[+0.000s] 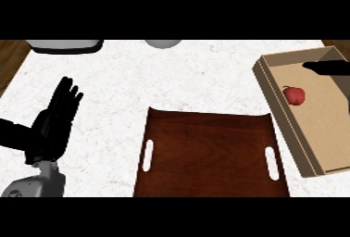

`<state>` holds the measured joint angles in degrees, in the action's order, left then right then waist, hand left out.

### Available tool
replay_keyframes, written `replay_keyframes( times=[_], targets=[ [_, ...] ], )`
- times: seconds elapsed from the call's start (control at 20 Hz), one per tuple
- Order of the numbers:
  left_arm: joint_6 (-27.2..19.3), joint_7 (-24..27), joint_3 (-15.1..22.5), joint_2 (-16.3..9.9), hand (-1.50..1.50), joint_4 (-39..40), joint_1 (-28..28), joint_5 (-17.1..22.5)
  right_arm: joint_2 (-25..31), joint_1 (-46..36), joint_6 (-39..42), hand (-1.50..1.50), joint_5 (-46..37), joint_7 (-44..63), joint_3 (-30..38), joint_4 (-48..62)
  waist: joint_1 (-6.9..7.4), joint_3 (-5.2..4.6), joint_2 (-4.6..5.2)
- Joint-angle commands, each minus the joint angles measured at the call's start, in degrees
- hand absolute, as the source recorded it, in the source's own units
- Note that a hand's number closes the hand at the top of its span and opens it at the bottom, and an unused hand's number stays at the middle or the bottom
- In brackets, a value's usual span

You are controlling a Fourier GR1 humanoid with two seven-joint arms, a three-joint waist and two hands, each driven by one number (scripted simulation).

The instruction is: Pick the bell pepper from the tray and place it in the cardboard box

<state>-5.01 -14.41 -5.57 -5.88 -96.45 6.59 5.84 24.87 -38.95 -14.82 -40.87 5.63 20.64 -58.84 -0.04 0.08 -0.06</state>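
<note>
Red bell pepper [295,95] lying in cardboard box [294,125].
Right hand [329,67] hovering just above-right, apart, fingers unreadable; left hand [56,121] resting open, wooden tray [209,157] between.

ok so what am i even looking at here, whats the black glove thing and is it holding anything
This is a single view from a humanoid robot's head, looking steeply down at a white marbled kitchen counter.

The "glove" at the left is the robot's left hand, black, on a grey forearm. Its fingers are straight and point up; it is resting and holds nothing.

The dark shape at the right edge is the right hand, above the far end of the cardboard box. Only part of it shows, so its fingers cannot be judged, but nothing is seen in it.

The red bell pepper lies inside the box, apart from that hand. The dark wooden tray in the middle, with a slot handle on each side, has nothing on it. At the far edge sit a grey and black object and a grey round one, both cut off.
</note>
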Motion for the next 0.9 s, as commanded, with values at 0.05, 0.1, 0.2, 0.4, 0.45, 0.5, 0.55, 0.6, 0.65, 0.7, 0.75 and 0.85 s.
replay_keyframes(
  times=[0.05, 0.1, 0.2, 0.4, 0.45, 0.5, 0.55, 0.6, 0.65, 0.7, 0.75, 0.85],
  targets=[
    [0.58, 1.2, -0.24, -0.34, 0.0, 0.28, -0.31, 0.02, -2.49, -1.6, 0.92, -1.5, 13.7, -2.56, 9.01, -1.45, -0.2, 0.01, -0.07],
    [-0.46, 0.7, 0.62, 1.18, 0.0, 0.2, -0.65, -0.22, -2.18, -0.83, 2.56, -1.5, 16.75, -3.6, 10.71, -2.53, -0.56, 0.02, -0.17],
    [0.95, 1.12, -1.91, -1.72, 0.0, 2.25, 1.31, 0.49, -3.1, 1.13, 3.77, -1.5, 20.3, -3.62, 12.39, -5.38, -0.89, -0.05, -0.17],
    [1.47, 0.41, -0.02, -0.49, 0.0, -0.99, -1.1, 0.71, 0.42, 3.33, 5.38, -1.5, 26.39, -7.25, 17.11, -3.97, 0.06, -0.05, 0.0],
    [2.75, 2.04, -1.03, -0.59, 0.0, -0.69, -3.86, 2.05, -0.62, 6.04, 4.88, -1.5, 26.81, -6.04, 17.0, -8.01, -0.1, -0.08, -0.09],
    [0.7, 1.04, -1.17, -0.36, 0.0, 2.0, 0.19, 0.68, 1.81, 9.13, 9.24, -1.5, 29.64, -6.06, 19.05, -10.91, -0.93, -0.08, -0.16],
    [2.16, 4.64, -1.29, -0.39, 0.0, 4.54, -1.14, 0.57, 0.85, 9.35, 6.04, -1.5, 29.34, -11.01, 19.02, -7.28, -0.21, -0.07, 0.07],
    [0.64, -0.66, -0.74, -0.38, 0.0, -0.37, 0.25, 0.93, 0.67, 9.72, 5.59, -1.5, 30.27, -9.64, 18.83, -8.81, -0.07, -0.06, -0.01],
    [3.84, 3.1, -2.01, -1.77, 0.0, -1.82, -5.3, 2.28, 2.03, 8.98, 6.22, -1.5, 31.33, -7.5, 19.81, -9.66, 0.12, -0.08, -0.06],
    [0.61, 1.07, -1.23, -0.75, 0.0, 4.34, 3.58, 0.18, 4.95, 9.52, 8.59, -1.5, 33.27, -11.44, 21.86, -5.89, -0.32, -0.05, 0.12],
    [-0.83, 2.32, 0.04, 1.35, 0.0, 2.58, 0.97, -0.77, 2.98, 12.35, 7.46, -1.5, 33.62, -10.31, 21.04, -9.42, -0.22, -0.07, 0.02],
    [-0.66, 0.03, -0.53, -0.09, 0.0, 3.76, 3.95, -0.83, 4.41, 13.07, 9.62, -1.5, 36.26, -14.18, 22.27, -5.01, -0.15, -0.05, 0.11]
  ],
)
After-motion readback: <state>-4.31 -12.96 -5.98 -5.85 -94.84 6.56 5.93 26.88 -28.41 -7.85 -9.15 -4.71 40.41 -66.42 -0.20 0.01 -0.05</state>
